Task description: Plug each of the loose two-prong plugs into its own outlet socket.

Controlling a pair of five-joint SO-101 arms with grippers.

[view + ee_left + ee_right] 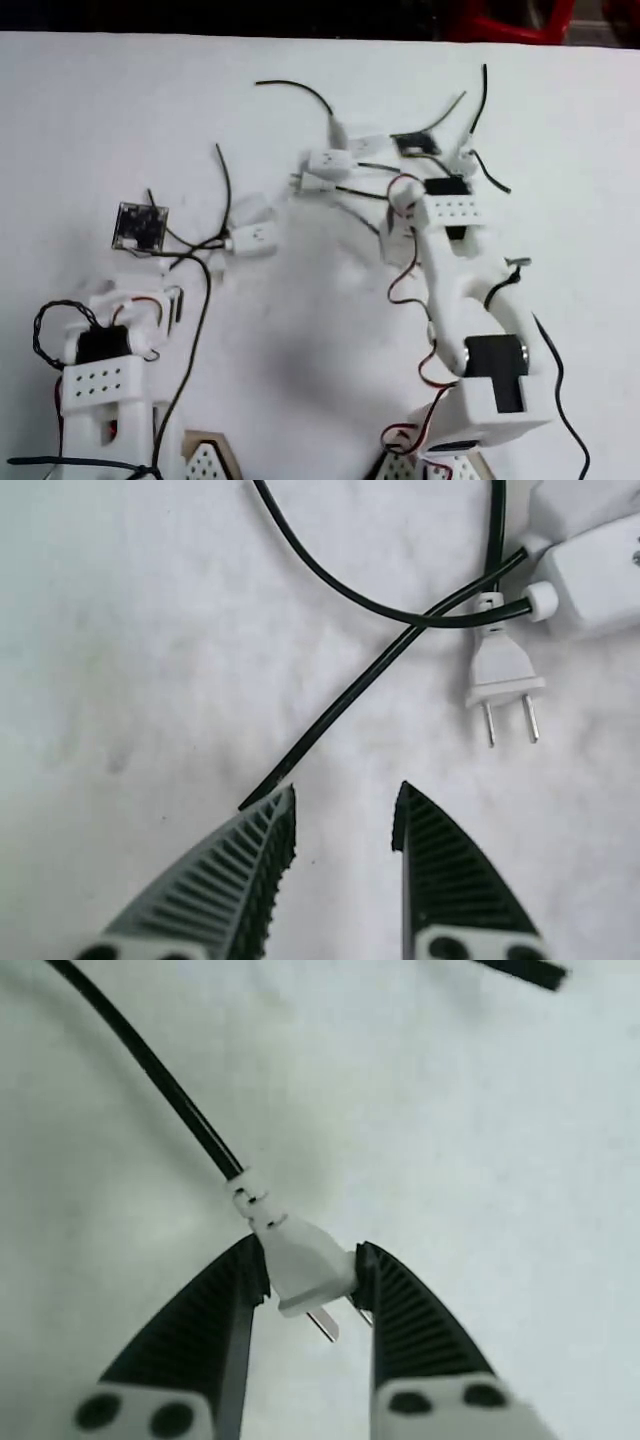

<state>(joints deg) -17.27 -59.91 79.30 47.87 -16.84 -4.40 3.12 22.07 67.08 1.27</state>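
My right gripper (310, 1252) is shut on a white two-prong plug (300, 1265) just above the table, its black cable (150, 1065) running away from the fingers. From above, that arm's wrist (450, 212) sits at the right centre beside white outlet blocks (330, 160). My left gripper (345, 805) stands open over bare table. Ahead of it lies a second white plug (505, 670), prongs pointing back toward the fingers, next to a white outlet block (600, 570). In the high view this outlet (250, 238) lies left of centre and the left gripper (175, 303) is below it.
Black cables (380, 665) cross the table in front of the left gripper, one loose end close to its fingertip. A small black circuit board (140, 225) at the left is the left arm's wrist camera. More plugs and cables (440, 140) cluster at the back right. Red wires (405, 290) trail along the right arm.
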